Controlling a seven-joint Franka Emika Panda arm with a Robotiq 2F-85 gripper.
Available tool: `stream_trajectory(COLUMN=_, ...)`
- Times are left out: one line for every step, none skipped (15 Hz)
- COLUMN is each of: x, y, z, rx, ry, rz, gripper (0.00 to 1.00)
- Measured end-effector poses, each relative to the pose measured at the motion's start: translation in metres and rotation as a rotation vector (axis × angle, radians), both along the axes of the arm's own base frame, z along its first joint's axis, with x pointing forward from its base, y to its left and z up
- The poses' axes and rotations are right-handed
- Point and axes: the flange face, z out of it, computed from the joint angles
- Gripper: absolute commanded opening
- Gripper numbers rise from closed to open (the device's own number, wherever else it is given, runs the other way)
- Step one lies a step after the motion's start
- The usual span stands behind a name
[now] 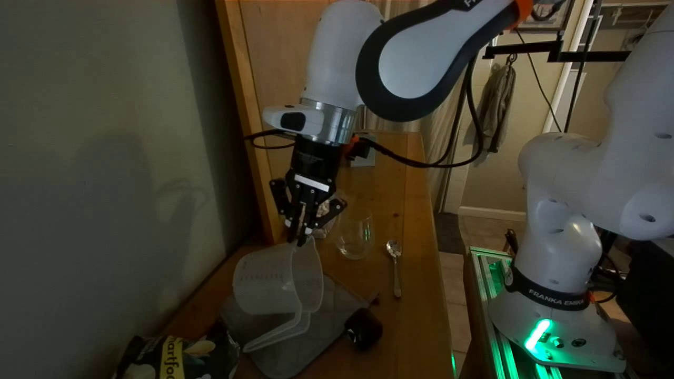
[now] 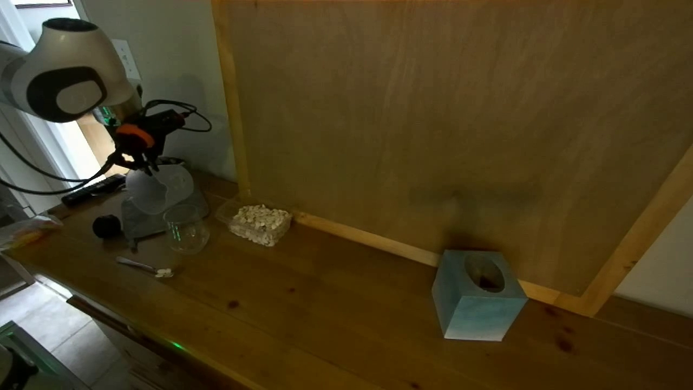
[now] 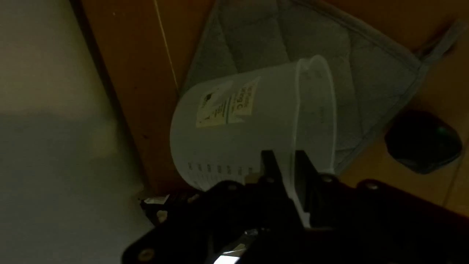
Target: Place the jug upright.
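Observation:
The jug [image 1: 266, 279] is a large translucent plastic pitcher lying on its side on a grey quilted cloth, handle low, mouth toward the spoon side. Its mouth faces the camera in an exterior view [image 2: 154, 192]. In the wrist view the jug [image 3: 234, 146] shows a torn label and measuring marks. My gripper [image 1: 297, 242] is at the upper rim of the jug. In the wrist view the gripper [image 3: 285, 152] is partly open, one finger on each side of the rim, with a small gap visible. The picture is dark, so contact is hard to judge.
A clear drinking glass [image 1: 355, 237] and a spoon [image 1: 394, 266] stand near the jug. A dark round object [image 1: 363, 327] touches the cloth [image 1: 337, 310]. A snack bag [image 1: 179, 358] lies by the wall. An oat container [image 2: 260, 222] and blue tissue box [image 2: 479, 303] stand along the board.

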Motion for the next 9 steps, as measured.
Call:
stream_trajectory(x=0.0008, y=-0.0004, z=0.0013, rx=0.002, ry=-0.009, rz=-0.002, gripper=0.02)
stream_trajectory(x=0.0018, y=-0.0009, z=0.0032, rx=0.004, ry=-0.021, rz=-0.005, gripper=0.03)
stream_trajectory(x=0.0024, y=-0.0014, z=0.0043, rx=0.006, ry=-0.029, rz=-0.007, gripper=0.01)
stream_trajectory(x=0.0029, y=-0.0017, z=0.0052, rx=0.007, ry=-0.034, rz=-0.009, gripper=0.02)
stream_trajectory(x=0.0034, y=-0.0018, z=0.0064, rx=0.009, ry=-0.043, rz=-0.010, gripper=0.01)
stream_trajectory(x=0.0038, y=-0.0020, z=0.0073, rx=0.010, ry=-0.048, rz=-0.011, gripper=0.01)
stream_trajectory(x=0.0042, y=-0.0021, z=0.0088, rx=0.011, ry=-0.056, rz=-0.013, gripper=0.02)
stream_trajectory(x=0.0045, y=-0.0022, z=0.0099, rx=0.012, ry=-0.062, rz=-0.014, gripper=0.00)
stream_trajectory(x=0.0048, y=-0.0022, z=0.0108, rx=0.014, ry=-0.068, rz=-0.016, gripper=0.00)
